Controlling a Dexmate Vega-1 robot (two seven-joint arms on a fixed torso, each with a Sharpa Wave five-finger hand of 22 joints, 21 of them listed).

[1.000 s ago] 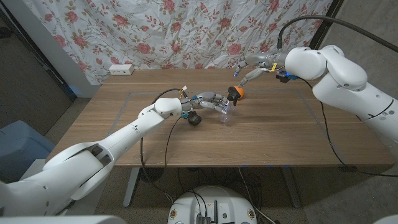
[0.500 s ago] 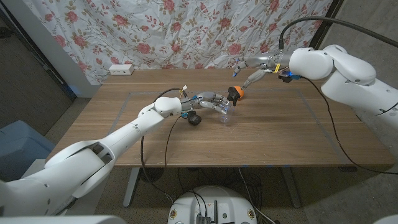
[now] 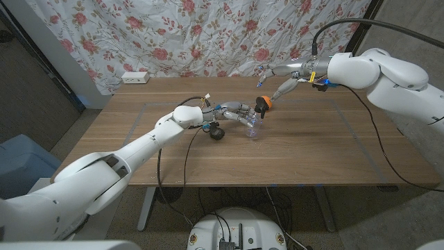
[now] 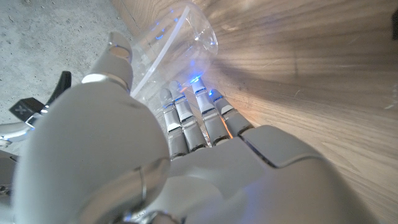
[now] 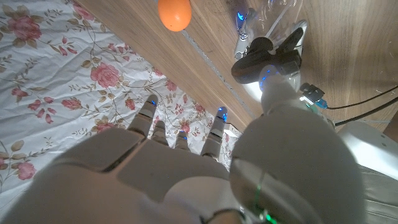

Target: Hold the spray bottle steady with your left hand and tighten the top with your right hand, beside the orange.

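A clear spray bottle [image 3: 252,126] stands near the table's middle, and my left hand [image 3: 234,112] grips its body from the left. In the left wrist view my fingers [image 4: 194,119] wrap the clear bottle [image 4: 181,30]. The black spray top [image 3: 261,104] sits on the bottle, with a clear gap between it and the orange [image 3: 270,106] behind it. My right hand [image 3: 279,76] hovers above and behind the orange with its fingers apart, holding nothing and clear of the top. The right wrist view looks down past my right hand [image 5: 177,171] at the orange [image 5: 174,14] and the black top [image 5: 266,60].
A white power strip [image 3: 135,77] lies at the table's back left, under a flowered curtain [image 3: 208,35]. A dark round part [image 3: 217,132] hangs at my left wrist, just above the wooden table [image 3: 312,153]. Cables trail from both arms.
My right arm has swung out to the right and its fingers have spread a little wider above the orange. My left hand still grips the bottle in the same place.
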